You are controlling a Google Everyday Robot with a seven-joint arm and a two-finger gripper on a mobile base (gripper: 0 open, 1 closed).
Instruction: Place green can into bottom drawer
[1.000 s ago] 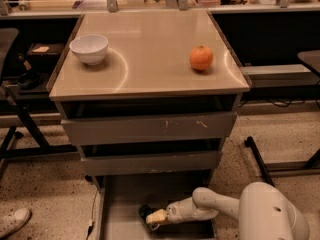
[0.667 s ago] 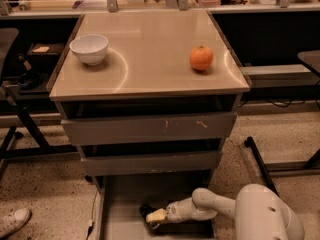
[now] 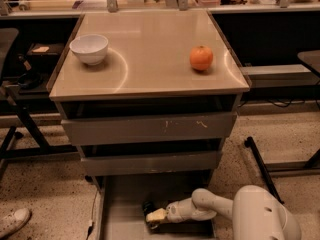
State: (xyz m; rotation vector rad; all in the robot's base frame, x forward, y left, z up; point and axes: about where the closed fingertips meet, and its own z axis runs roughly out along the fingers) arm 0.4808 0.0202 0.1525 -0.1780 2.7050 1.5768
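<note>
claw (image 3: 151,217) low over flat grey bottom drawer (image 3: 122,204) floor; grip state unclear

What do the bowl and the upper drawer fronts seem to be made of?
The bowl: likely glazed ceramic, white and glossy. The upper drawer fronts: apparently grey painted metal, flat, with scratches. The pincer is down in the bottom drawer.

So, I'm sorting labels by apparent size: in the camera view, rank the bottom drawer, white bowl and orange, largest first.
1. bottom drawer, widest by far, though farthest from the camera; the gripper sits low inside it.
2. white bowl.
3. orange, at similar depth to the bowl, so that order is safe.
</note>
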